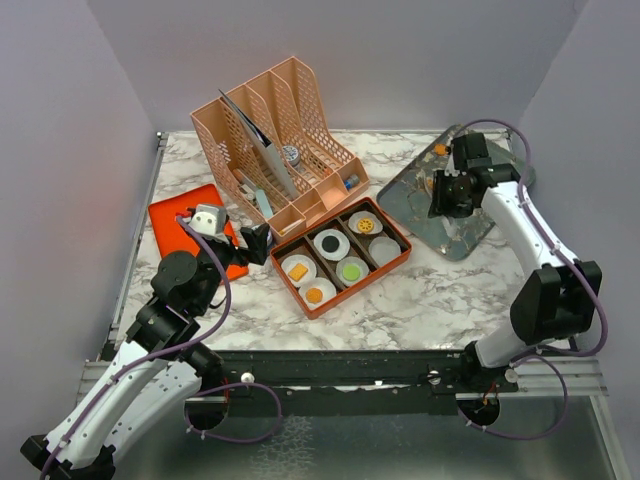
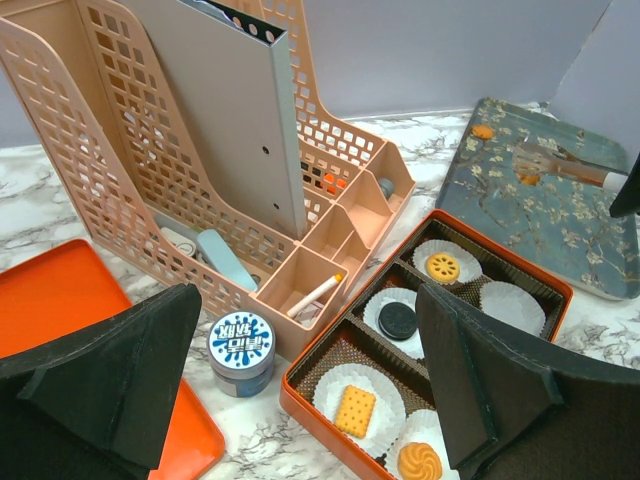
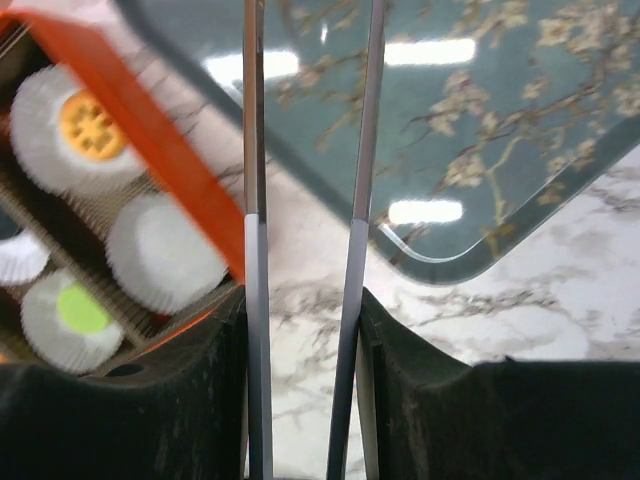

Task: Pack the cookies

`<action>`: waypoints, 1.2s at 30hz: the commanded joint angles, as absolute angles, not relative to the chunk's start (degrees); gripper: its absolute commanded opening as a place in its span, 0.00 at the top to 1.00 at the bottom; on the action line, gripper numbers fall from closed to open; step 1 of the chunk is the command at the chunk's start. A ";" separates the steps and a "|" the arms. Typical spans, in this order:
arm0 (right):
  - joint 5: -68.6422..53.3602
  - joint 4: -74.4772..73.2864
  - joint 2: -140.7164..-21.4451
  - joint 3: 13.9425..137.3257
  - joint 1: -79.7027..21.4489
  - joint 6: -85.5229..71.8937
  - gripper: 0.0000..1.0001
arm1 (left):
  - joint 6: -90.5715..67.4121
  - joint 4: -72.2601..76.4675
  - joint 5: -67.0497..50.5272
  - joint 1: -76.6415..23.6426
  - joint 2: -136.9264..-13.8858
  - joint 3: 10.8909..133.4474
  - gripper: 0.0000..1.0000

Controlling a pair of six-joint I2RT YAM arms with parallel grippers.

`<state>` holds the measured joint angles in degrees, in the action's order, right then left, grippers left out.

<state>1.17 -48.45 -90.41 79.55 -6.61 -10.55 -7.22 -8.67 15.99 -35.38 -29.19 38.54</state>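
Observation:
The orange box (image 1: 394,262) holds white paper cups with cookies: a black round (image 1: 330,242), a yellow-orange round (image 1: 365,225), a green round (image 1: 351,270), a square (image 1: 298,271) and an orange round (image 1: 315,295). One cup (image 1: 384,250) is empty. Two small orange cookies (image 2: 483,131) (image 2: 528,178) lie on the blue floral tray (image 1: 420,205). My right gripper (image 1: 447,195) hovers over that tray, shut on metal tongs (image 3: 255,200), whose tips (image 2: 545,160) sit by the nearer tray cookie. My left gripper (image 2: 310,300) stands open near the box's left corner, holding nothing.
A peach desk organizer (image 1: 275,140) with a grey folder stands behind the box. An orange lid (image 1: 175,220) lies at the left, partly under my left arm. A round blue-and-white tin (image 2: 240,345) sits between the lid and the box.

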 commanded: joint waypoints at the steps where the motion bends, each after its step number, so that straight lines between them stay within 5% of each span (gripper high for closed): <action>1: 2.25 -54.35 -84.89 79.07 -11.70 -11.66 0.87 | -7.30 -7.55 15.56 -35.51 -29.09 38.14 0.01; 20: 0.53 -64.60 -75.78 73.49 -29.56 -17.10 0.86 | -7.21 -7.72 16.41 -34.99 -30.01 38.21 0.01; 36: 0.44 -60.50 -76.58 67.86 -32.40 -18.59 0.82 | -7.21 -7.73 16.53 -34.72 -30.59 38.17 0.01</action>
<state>0.95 -62.98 -76.82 68.14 -31.83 -17.85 -7.22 -8.69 16.05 -35.16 -30.57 38.54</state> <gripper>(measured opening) 0.410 0.989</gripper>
